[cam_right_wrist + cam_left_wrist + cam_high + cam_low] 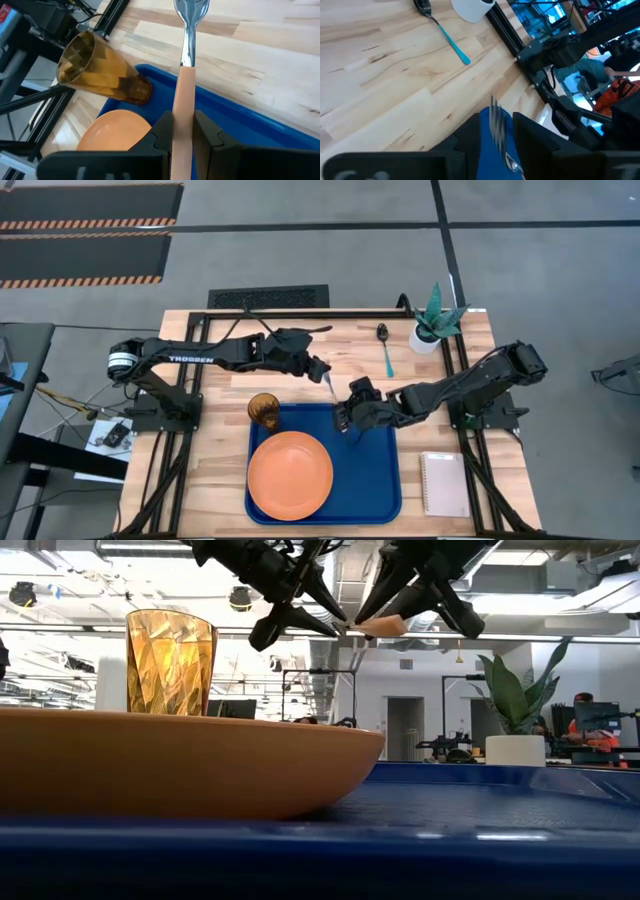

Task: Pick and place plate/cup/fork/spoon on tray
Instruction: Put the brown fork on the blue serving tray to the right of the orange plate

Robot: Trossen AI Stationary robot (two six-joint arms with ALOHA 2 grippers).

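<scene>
The fork, with silver tines and an orange handle, hangs in the air over the far edge of the blue tray. My right gripper is shut on its handle. My left gripper is open, and its fingers stand on either side of the tines without touching them. The orange plate lies in the tray's near left part. The amber cup stands upright at the tray's far left corner. The teal-handled spoon lies on the wood by the plant pot. My right gripper pinches the fork's orange handle between its two fingers. The fork runs straight ahead along the fingers, with the tines pointing toward the left gripper. The fork is lifted clear above the tray, about level in the low view.
A white pot with a green plant stands at the far right of the table. A white notepad lies to the right of the tray. Black frame rails run along the table's edges.
</scene>
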